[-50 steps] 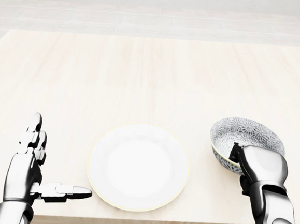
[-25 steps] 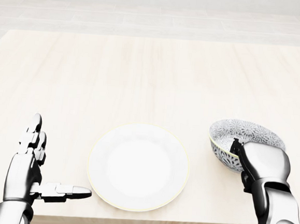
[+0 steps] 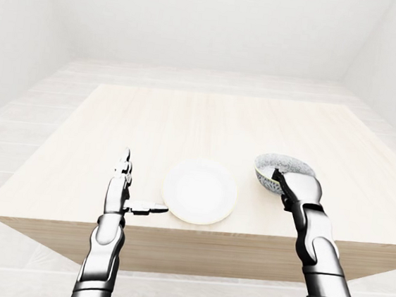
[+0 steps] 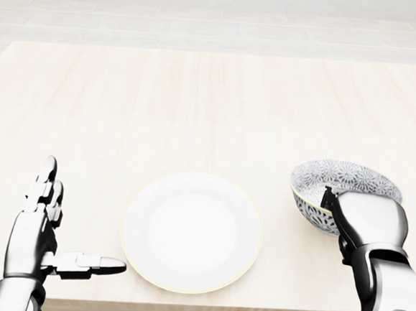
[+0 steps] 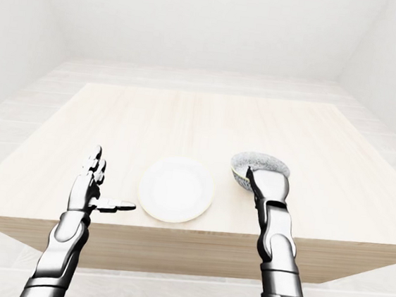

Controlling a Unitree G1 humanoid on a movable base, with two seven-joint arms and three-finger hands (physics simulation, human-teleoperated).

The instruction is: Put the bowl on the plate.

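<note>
Right hand (image 4: 368,222) clamps patterned bowl (image 4: 336,178) by near rim, left hand (image 4: 36,228) splayed empty; one-sided grip risks tilt, slipping short of white plate (image 4: 191,230).

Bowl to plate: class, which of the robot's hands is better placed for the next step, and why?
Right. In the head view, the right hand grips the bowl at its lower rim, just right of the plate. The left hand is open, empty, left of the plate, away from the bowl.
</note>
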